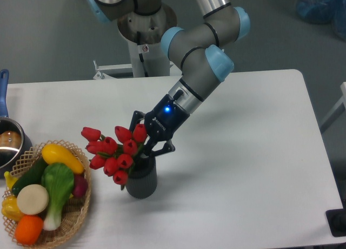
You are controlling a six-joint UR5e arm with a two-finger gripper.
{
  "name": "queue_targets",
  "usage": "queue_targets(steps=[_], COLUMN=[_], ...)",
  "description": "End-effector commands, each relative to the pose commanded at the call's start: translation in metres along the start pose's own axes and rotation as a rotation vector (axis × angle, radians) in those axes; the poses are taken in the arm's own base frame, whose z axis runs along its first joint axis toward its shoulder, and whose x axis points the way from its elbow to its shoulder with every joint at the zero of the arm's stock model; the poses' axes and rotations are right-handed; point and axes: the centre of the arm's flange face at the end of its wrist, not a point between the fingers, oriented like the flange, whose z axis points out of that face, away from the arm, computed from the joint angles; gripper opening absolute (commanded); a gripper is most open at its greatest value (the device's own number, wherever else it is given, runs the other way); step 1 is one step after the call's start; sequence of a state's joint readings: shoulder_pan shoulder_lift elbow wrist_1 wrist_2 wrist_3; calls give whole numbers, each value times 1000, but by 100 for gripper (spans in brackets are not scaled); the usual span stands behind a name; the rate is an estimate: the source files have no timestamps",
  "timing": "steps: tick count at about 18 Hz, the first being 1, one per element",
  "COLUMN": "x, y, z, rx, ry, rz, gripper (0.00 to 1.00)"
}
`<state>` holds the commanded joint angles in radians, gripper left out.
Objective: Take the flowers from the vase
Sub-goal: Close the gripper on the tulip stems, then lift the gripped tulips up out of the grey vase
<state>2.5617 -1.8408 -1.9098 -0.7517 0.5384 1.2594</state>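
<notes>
Gripper [148, 138], item one: the single two-finger unit on the single arm [197, 70] stood at frame centre, its dark fingers drawn in close about the bunch just above the vase's mouth, seemingly clamped on the stems below the buds, though the contact itself was hidden behind blooms and leaves. Flowers [116, 151], one bunch: red tulip buds, roughly ten counted, a few overlapping so the tally was approximate, green leaves showing among them; the heads leaned toward the left of the frame. Vase [141, 179], one: small, dark grey, cylindrical, upright on the white surface [243, 168] just below the gripper, centre-lower frame, with the stems running down into its mouth. Progress, as judged: the approach and the closing of the fingers looked done; the lift itself remained, since the bunch sat in the vase and no stem ends showed clear of the rim. Other holdings: one wicker basket [75, 216] at lower left, carrying about seven vegetables, among them one yellow squash [62, 158], one dark green cucumber-like piece, one white-and-green leafy item, one pale round slice, one orange piece, one purple piece and a yellow one at the edge. One metal pot [10, 143] with a blue handle sat at the far left edge, partly cut off.
</notes>
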Motion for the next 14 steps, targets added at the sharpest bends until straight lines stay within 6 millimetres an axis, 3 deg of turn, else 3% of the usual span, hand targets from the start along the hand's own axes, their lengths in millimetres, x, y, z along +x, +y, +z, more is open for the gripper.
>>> queue_targets(steps=[7,14], x=[-5,5], y=[-20,-51], z=[-21,-52], rx=[55,79], ry=[-25,-72], rz=[16,-32], gripper=[30,30])
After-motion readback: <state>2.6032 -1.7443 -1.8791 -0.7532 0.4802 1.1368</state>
